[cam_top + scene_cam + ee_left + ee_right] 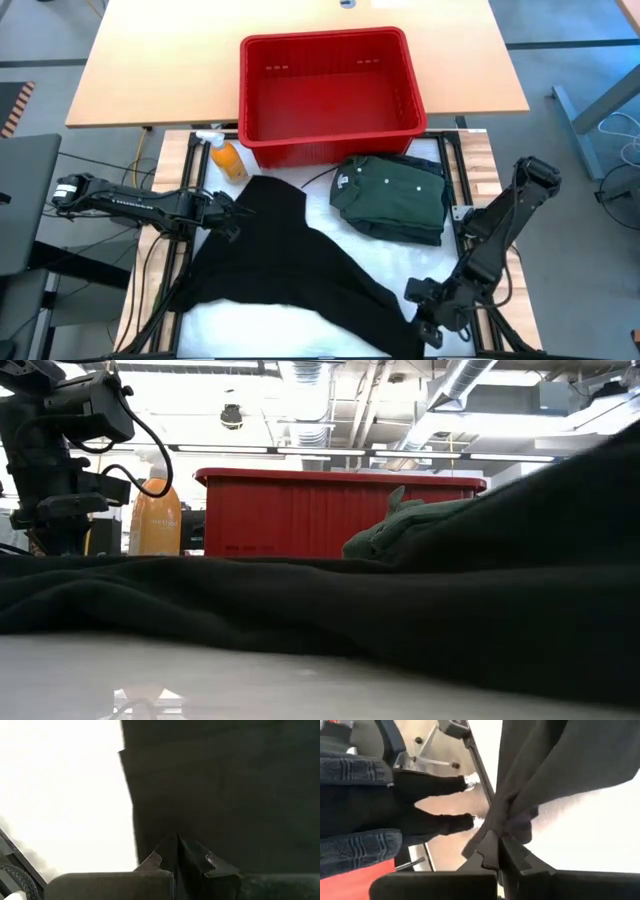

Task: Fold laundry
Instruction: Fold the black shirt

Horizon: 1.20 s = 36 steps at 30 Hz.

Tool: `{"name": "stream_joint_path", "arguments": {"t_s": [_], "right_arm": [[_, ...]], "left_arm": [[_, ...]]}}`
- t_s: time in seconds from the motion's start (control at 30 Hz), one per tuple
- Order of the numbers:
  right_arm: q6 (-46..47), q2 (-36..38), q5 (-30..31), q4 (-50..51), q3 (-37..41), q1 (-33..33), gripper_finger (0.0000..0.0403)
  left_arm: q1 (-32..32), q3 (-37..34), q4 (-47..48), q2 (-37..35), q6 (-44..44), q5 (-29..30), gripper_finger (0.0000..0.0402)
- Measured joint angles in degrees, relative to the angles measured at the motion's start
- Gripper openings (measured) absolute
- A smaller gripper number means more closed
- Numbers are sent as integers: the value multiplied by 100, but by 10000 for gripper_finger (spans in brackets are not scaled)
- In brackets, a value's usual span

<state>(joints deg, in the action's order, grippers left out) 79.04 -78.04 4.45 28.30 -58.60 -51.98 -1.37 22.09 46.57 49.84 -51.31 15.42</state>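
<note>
A black garment (290,250) lies spread across the white table top between my two grippers. My left gripper (232,215) is shut on its left edge. My right gripper (428,310) is shut on its near right end, near the table's front right corner. There the cloth rises off the table (560,510). A green buttoned shirt (392,195) lies folded on the table in front of the red basket (330,85). My left gripper pinches the black garment's left edge (167,840) between its two shut fingers, slanting down from the table's left. The cloth beyond the fingers lies flat on the table. My right gripper pinches a gathered bunch at the garment's near right end (512,825) between its fingers. Creases run away from the pinch, and this end is lifted off the table.
The red basket stands at the far side, with an orange bottle (228,158) to its left. Bare white table (260,325) shows along the near edge. The legs of a person (435,802) show beyond the table in the right wrist view.
</note>
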Motion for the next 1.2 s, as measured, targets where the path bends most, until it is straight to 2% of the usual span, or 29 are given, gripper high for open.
{"name": "stream_joint_path", "arguments": {"t_s": [0.13, 0.33, 0.4, 0.5, 0.6, 0.8, 0.93, 1.07, 1.2], "right_arm": [[448, -2, -2, 786, -8, -84, 19], [965, -4, 73, 3321, -1, 216, 19], [990, 0, 123, 3373, 6, 424, 19], [964, -87, 117, 2813, 4, 547, 19], [1014, -398, -266, 2571, 124, 575, 23], [1994, -1057, -1172, 3568, 235, 618, 109], [2508, -1187, -1232, 3854, 235, 607, 170], [2711, -1018, -964, 3379, 196, 550, 219], [3544, -669, -256, 3752, 193, 279, 242]], "left_arm": [[0, 2, -2, 0, -20, 7, 0], [0, 2, -2, 0, -18, 11, 0], [0, 2, 0, 0, -18, -44, 0], [-6, 2, 2, 0, -33, -165, 0], [-28, 2, 0, 0, -46, -164, 0], [-31, 2, 4, 0, 43, -140, 0], [-31, 2, 0, 0, 112, 47, 0], [-31, 2, 0, 0, 190, 51, 0], [-31, 2, 2, 0, 221, 46, 0]]}}
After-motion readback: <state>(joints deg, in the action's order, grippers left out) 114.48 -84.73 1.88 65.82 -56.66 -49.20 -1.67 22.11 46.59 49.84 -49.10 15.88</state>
